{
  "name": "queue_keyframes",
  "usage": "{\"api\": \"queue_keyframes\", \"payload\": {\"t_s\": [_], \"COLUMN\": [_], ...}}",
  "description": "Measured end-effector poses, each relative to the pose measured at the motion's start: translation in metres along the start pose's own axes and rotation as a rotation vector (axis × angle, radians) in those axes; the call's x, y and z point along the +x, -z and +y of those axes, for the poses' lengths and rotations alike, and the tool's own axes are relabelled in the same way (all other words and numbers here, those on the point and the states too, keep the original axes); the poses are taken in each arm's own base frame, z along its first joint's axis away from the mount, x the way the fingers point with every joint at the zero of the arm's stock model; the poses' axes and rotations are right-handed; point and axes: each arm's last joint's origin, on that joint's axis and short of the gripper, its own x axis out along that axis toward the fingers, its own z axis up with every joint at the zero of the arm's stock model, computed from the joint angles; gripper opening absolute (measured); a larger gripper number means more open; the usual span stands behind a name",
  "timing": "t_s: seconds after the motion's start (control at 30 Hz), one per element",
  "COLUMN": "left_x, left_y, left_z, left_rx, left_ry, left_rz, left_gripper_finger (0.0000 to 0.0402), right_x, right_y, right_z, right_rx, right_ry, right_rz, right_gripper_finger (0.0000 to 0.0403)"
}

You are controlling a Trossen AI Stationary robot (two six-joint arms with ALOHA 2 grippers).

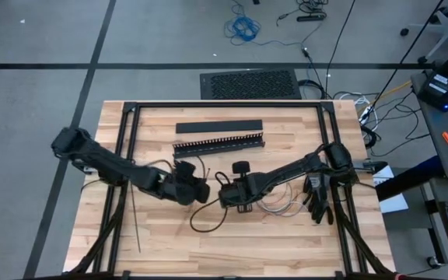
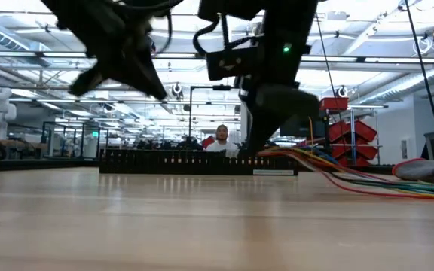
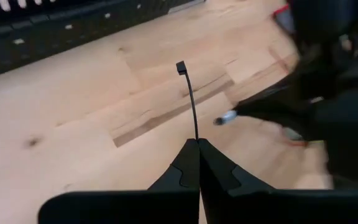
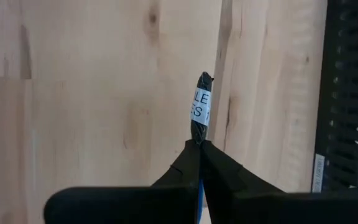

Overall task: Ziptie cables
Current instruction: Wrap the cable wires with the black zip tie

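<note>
Two arms over the wooden table (image 1: 286, 233), meeting mid-table. The left gripper (image 3: 198, 144) is pinched tight on one ziptie (image 3: 190, 99), its square head sticking up past the fingertips. The right gripper (image 4: 199, 146) is clamped on the end of the cables (image 4: 199, 112), one bundle with a white label wrapped round it; the rest of it trails off toward the right side. A couple more spare zipties (image 1: 134, 222) lie near the left edge. One slotted black duct (image 1: 218, 143) and one flat black bar (image 1: 218, 127) sit behind the grippers, close together. A person is visible far across the room.
</note>
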Motion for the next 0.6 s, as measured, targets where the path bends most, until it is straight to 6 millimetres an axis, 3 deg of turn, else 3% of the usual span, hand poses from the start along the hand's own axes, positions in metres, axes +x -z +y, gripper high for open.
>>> {"api": "queue_keyframes", "payload": {"t_s": [0.27,0.6], "left_x": [0.052,0.078], "left_y": [0.001,0.003], "left_z": [-0.011,-0.003], "left_rx": [-0.056,-0.077], "left_ry": [0.073,0.016], "left_rz": [-0.115,-0.187], "left_gripper_finger": [0.0,0.0], "right_x": [-0.012,0.001], "right_y": [0.011,0.023], "right_z": [-0.006,-0.004], "right_rx": [0.015,0.005], "right_ry": [-0.004,-0.002], "right_rz": [-0.029,-0.011], "right_gripper_finger": [0.0,0.0]}}
